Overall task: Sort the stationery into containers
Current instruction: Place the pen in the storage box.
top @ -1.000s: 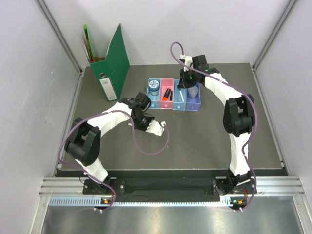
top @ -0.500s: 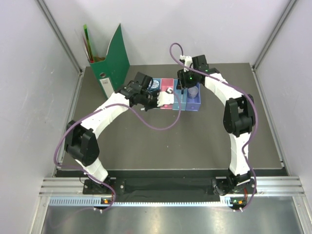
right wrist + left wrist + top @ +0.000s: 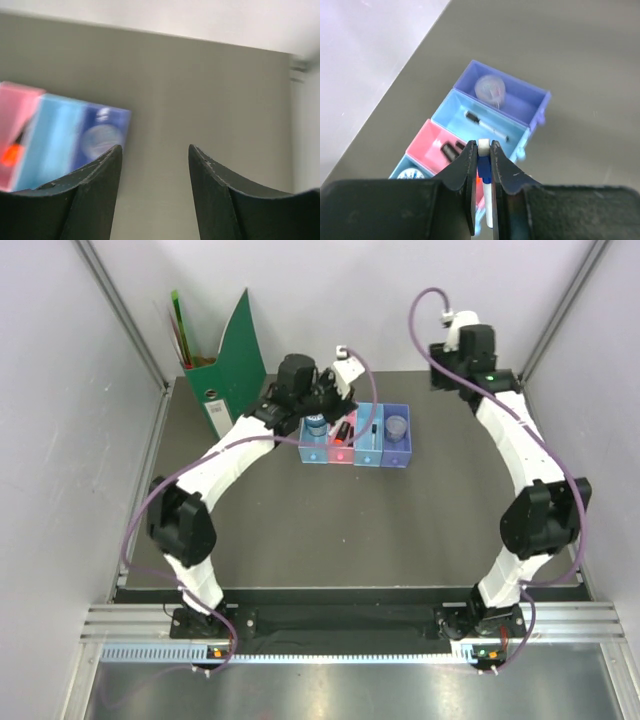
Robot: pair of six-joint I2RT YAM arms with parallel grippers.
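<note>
My left gripper (image 3: 325,408) is shut on a white pen with a blue cap (image 3: 484,167) and holds it above the row of trays, over the pink tray (image 3: 427,142) and the blue tray (image 3: 313,447). The pink tray holds the orange-and-black highlighter (image 3: 343,432). The blue tray holds a round blue tub with a lid. The light blue tray (image 3: 520,131) holds a thin pen-like item (image 3: 487,127). The purple tray (image 3: 398,455) holds a clear round tub. My right gripper (image 3: 455,375) is open and empty, raised at the back right, away from the trays (image 3: 100,137).
A tall green file holder with coloured things in it stands at the back left. The enclosure walls close in on both sides. The dark table (image 3: 350,530) stretches in front of the trays.
My left arm swung from the table's middle up over the trays with the pen. My right arm pulled back from above the trays to the back right.
</note>
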